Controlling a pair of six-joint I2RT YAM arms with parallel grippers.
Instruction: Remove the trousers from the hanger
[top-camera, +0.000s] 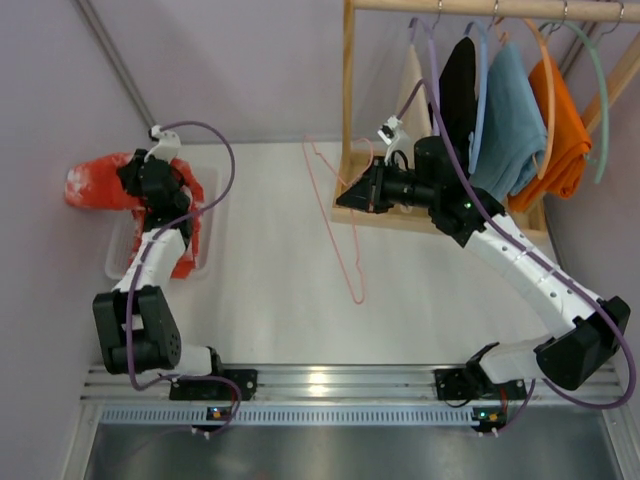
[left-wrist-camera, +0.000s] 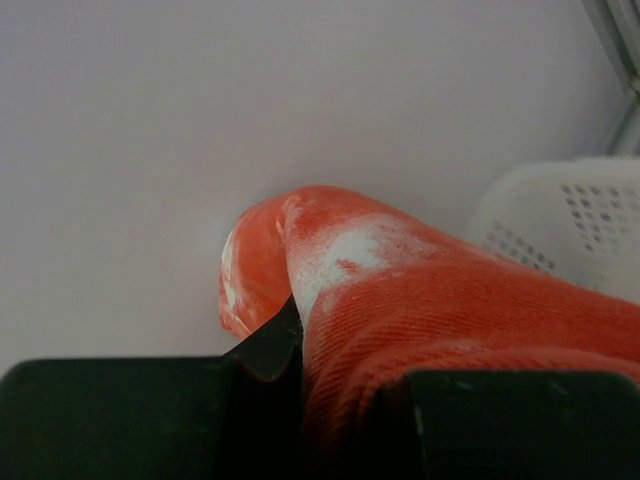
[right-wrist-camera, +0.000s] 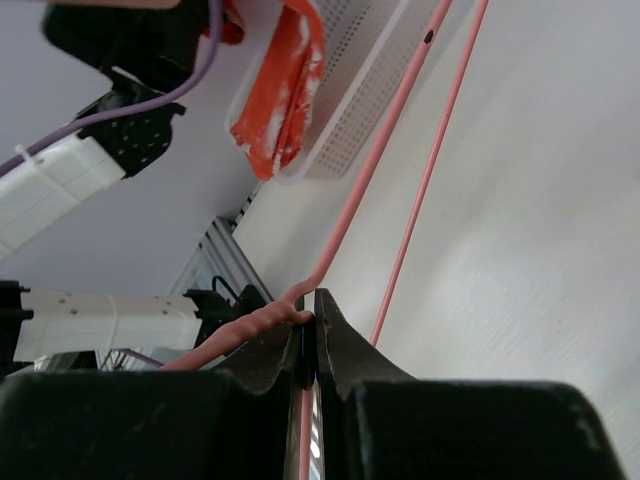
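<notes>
The red trousers (top-camera: 90, 185) with white print hang from my left gripper over a white basket (top-camera: 112, 265) at the far left, one end spilling toward the wall. My left gripper (top-camera: 135, 185) is shut on their cloth (left-wrist-camera: 400, 270), which fills the gap between the jaws (left-wrist-camera: 340, 350). The pale-pink hanger (top-camera: 335, 230) is bare and hangs over the middle of the table. My right gripper (top-camera: 345, 198) is shut on it at its twisted neck (right-wrist-camera: 310, 310). The hanger's two wires (right-wrist-camera: 400, 100) run away from the jaws toward the basket, apart from the trousers (right-wrist-camera: 280, 80).
A wooden clothes rack (top-camera: 348, 100) stands at the back right, with black, blue, beige and orange garments (top-camera: 560, 130) on lilac and pale-green hangers. The basket (left-wrist-camera: 570, 215) sits close to the left wall. A metal rail (top-camera: 320, 385) runs along the near edge.
</notes>
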